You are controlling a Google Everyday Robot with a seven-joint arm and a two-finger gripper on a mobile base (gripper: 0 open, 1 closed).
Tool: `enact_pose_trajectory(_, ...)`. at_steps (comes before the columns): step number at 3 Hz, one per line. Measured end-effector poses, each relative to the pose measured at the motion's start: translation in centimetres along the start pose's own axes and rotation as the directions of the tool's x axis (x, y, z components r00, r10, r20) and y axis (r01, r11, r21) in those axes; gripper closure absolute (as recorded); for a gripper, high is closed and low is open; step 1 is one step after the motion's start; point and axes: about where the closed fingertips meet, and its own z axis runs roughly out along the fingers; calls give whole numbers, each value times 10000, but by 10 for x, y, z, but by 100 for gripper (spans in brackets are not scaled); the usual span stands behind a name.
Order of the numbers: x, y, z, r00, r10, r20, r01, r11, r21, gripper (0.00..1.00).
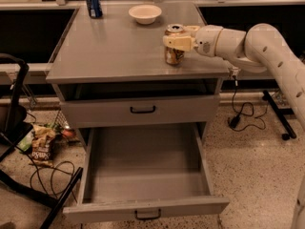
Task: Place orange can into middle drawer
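Observation:
The orange can (174,52) stands upright near the right front of the cabinet top (114,51); I cannot tell whether its base touches the surface. My gripper (182,36) reaches in from the right and is shut on the can's upper half, one finger (178,42) in front and one behind. The middle drawer (145,194) is pulled fully out below and is empty inside. Its front panel with the black handle (147,215) faces the camera.
The upper handled drawer (143,109) is shut. A dark blue can (93,2) and a white bowl (145,13) stand at the back of the top. A black frame (14,128) and a snack bag (43,149) are at the left; cables (243,113) lie at the right.

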Motion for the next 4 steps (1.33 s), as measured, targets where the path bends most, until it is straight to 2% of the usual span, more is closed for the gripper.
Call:
enact_pose_trajectory(1, -18, 50, -41, 9982, -394, 450, 413, 9983, -422, 100)
enact_pose_trajectory(2, -13, 124, -85, 9934, -845, 782, 933, 9886, -1180, 100)
enact_pose_trajectory(3, 44, 166, -122, 9963, -695, 506, 755, 9889, -1283, 100)
enact_pose_trajectory(4, 134, 206, -129, 9998, -4, 174, 27, 9906, -1364, 100)
